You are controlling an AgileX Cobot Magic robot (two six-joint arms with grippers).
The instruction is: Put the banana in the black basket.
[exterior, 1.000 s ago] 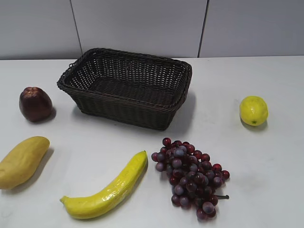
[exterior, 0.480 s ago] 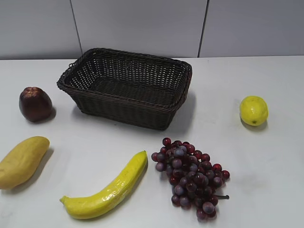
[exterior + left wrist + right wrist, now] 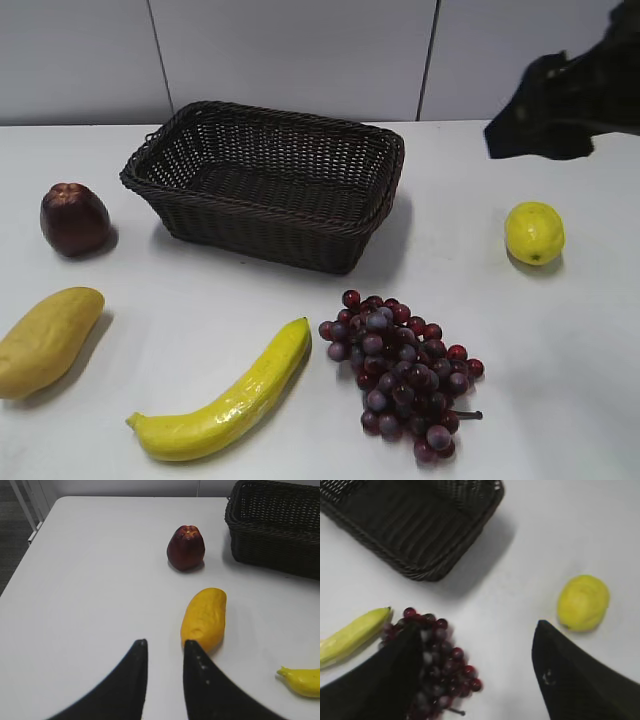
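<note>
The long, curved, glossy yellow banana lies flat on the white table, in front of the large dark woven wicker basket and apart from it; nothing is held yet. The right gripper is seen spread wide and empty, high above the cluster of dark red grapes, and in the exterior view it shows only as a dark blurred mass at the upper right. The left gripper hangs with its fingers a narrow gap apart, gripping nothing, high above the table and well short of the plump, dull yellow-orange mango-shaped fruit.

A wrong pick is judged the main risk: the mango-shaped fruit sits nearer the left fingers than the banana (both are yellow and elongated). The banana's tip lies close to the grapes, so a descent from the right could be expected to knock the bunch. The glossy, tapered skin may slip if it is pinched near an end.

A dark red apple-like fruit and a small round yellow lemon rest well apart. Behind the table, a pale grey panelled wall is seen.
</note>
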